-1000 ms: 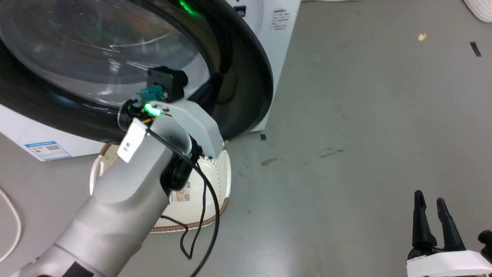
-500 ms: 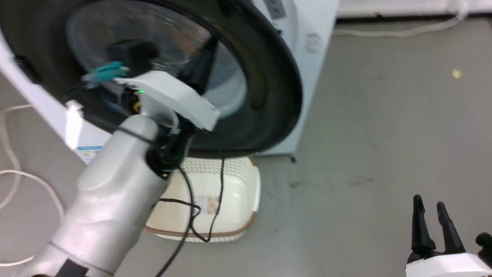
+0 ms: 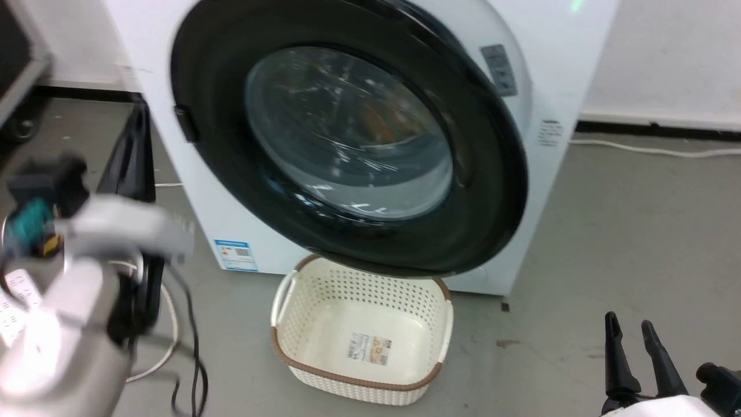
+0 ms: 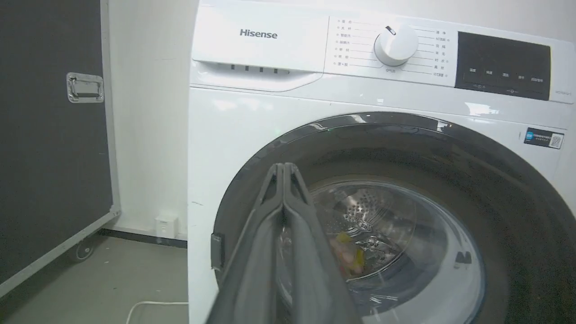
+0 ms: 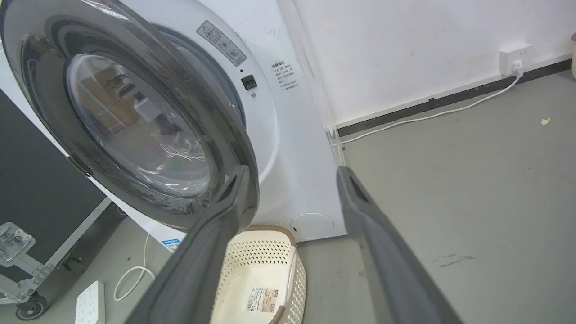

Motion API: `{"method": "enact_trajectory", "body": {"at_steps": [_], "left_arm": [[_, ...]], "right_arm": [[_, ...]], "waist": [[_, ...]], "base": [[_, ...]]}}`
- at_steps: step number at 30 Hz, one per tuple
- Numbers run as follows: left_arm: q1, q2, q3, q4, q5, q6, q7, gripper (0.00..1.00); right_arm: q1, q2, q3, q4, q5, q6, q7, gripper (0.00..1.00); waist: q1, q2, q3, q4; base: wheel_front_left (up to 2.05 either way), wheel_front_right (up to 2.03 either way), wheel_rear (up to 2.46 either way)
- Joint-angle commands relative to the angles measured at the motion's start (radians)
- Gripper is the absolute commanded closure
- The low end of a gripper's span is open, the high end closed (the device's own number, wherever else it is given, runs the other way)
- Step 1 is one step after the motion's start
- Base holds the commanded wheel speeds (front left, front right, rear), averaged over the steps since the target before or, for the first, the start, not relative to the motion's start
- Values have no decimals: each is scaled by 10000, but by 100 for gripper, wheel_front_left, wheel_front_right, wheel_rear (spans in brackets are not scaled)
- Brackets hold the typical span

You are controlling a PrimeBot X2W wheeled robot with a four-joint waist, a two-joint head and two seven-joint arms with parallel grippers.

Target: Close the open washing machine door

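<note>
- The left gripper (image 4: 284, 167) was pinched tight, its two dark fingers (image 4: 270, 252) pressed flat together with nothing between them; seen from the wrist, they pointed at the left half of the washing machine door (image 4: 405, 243)
- The left forearm (image 3: 69, 313), blurred, stood at the lower left of the head view, off to the left of the machine and clear of the door
- The right gripper (image 3: 630, 329) was spread and empty, low at the right above the grey floor (image 3: 608, 231) and well apart from the machine; in its own wrist view the two fingers (image 5: 211, 252) stood apart, with the machine's lower right corner between them
- The washing machine door (image 3: 347, 139) was swung most of the way to but not shut; its right edge stood off the white front, and the gap showed a warning sticker (image 3: 499, 69) and the lock slot (image 5: 249, 82)
- Through the door's glass bowl, the steel drum (image 4: 373, 211) held yellow and pink items (image 4: 348, 256), too small to identify
- The washing machine (image 4: 252, 126) carried a white dial (image 4: 396, 45) and a dark display panel (image 4: 501, 63) along its top, and a small blue label (image 3: 234, 255) low on its front
- A cream perforated basket (image 3: 370, 286) with a brown rim sat on the floor just below the door's lower rim, a paper label on its bottom
- A black wheeled case (image 4: 49, 135) stood to the machine's left; a white cable (image 5: 432, 114) ran along the floor to a wall socket (image 5: 515, 60)
</note>
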Motion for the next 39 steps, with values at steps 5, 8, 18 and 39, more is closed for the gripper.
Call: {"method": "enact_trajectory", "body": {"at_steps": [5,8,18,39], "left_arm": [[1782,3,324,-651,899,-40,-48,100],[2547,-106,376,-706,1056,-296,-49,100],[3870,-482,21,-71,491,-1127,9,100],[5092,-1631,1309,-537,1552,-967,-50,0]], "right_arm": [[240,-12,-8,-120,-189,8,-43,0],[335,-12,66,-147,-159,8,-43,0],[527,-12,306,-170,3,8,-43,0],[707,-12,836,-18,-493,8,-43,0]], "waist": [[2,0,-224,448],[2,0,-253,546],[2,0,-221,601],[2,0,-86,548]], "base": [[0,0,0],[0,0,0],[0,0,0],[0,0,0]]}}
